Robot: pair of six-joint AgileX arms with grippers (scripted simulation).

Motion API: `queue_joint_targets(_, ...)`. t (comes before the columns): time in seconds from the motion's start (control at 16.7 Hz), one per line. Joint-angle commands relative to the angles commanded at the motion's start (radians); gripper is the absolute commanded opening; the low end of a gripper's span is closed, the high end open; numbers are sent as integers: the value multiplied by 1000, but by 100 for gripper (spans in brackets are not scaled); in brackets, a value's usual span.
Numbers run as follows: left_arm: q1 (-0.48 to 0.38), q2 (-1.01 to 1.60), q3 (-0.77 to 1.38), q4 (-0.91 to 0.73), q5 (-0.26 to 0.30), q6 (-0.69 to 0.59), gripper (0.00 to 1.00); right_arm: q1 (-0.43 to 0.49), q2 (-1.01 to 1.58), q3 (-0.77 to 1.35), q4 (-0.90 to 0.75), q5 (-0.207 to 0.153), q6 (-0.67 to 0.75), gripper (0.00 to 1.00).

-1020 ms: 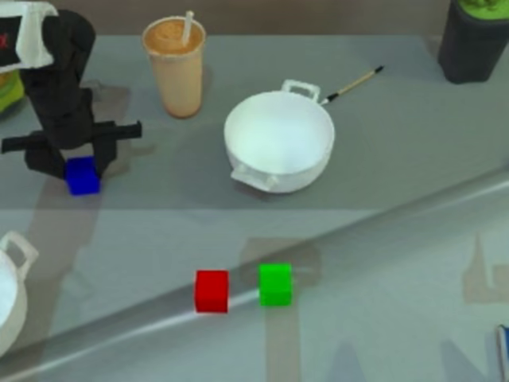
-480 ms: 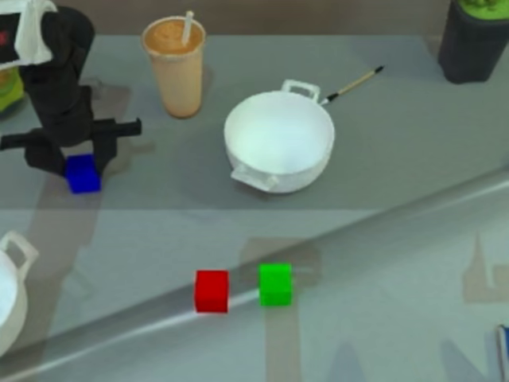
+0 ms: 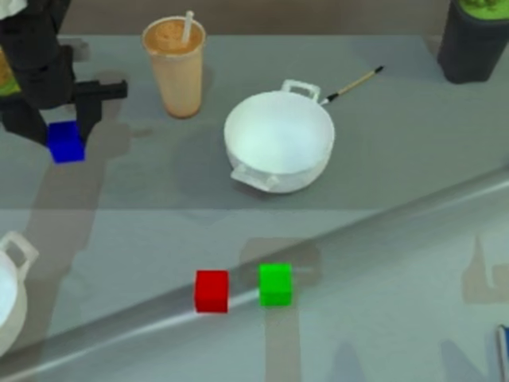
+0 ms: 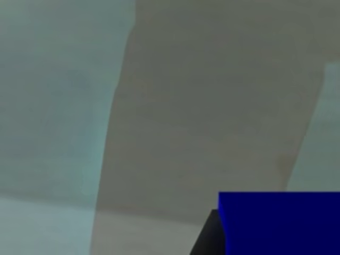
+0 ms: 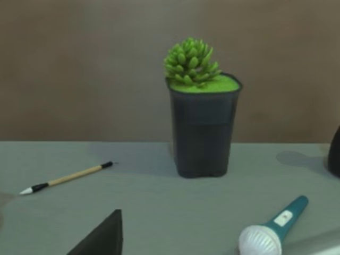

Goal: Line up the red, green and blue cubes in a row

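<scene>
- Blue cube (image 3: 65,142) now rides higher and farther back than a second ago, clamped between the left gripper (image 3: 62,127) fingers.
- Red cube (image 3: 211,290) and green cube (image 3: 275,285) sit unmoved, side by side; blue likely joins them next.
- Right gripper's fingers: cannot tell.

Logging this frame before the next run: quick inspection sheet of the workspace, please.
Surface: grey table crossed by a pale diagonal streak and shadows.
Job's things: red cube and green cube side by side, apart, at the near middle; blue cube at far left in the left gripper.
Clutter: white pot at centre, a second white pot at the left edge, drink cup with straw, paintbrush, potted succulent, teal-handled microphone.
Grippers: left gripper shut on the blue cube; right arm out of the top view, only a dark finger in its wrist view.
Cables: nothing seen.
Surroundings: plain brown wall.
</scene>
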Motion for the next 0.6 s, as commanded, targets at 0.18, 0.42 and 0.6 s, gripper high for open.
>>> queue_joint_targets(0.18,-5,3,-2,2,0,2,0,0,0,0,0,0,0,100)
queue_joint_targets(0.42,-74,24,38,-19,-1,-66,0,0,0,0,0,0,0,100)
queue_joint_targets(0.6,-234,57,104,-58,-3,-198,0,0,0,0,0,0,0,100)
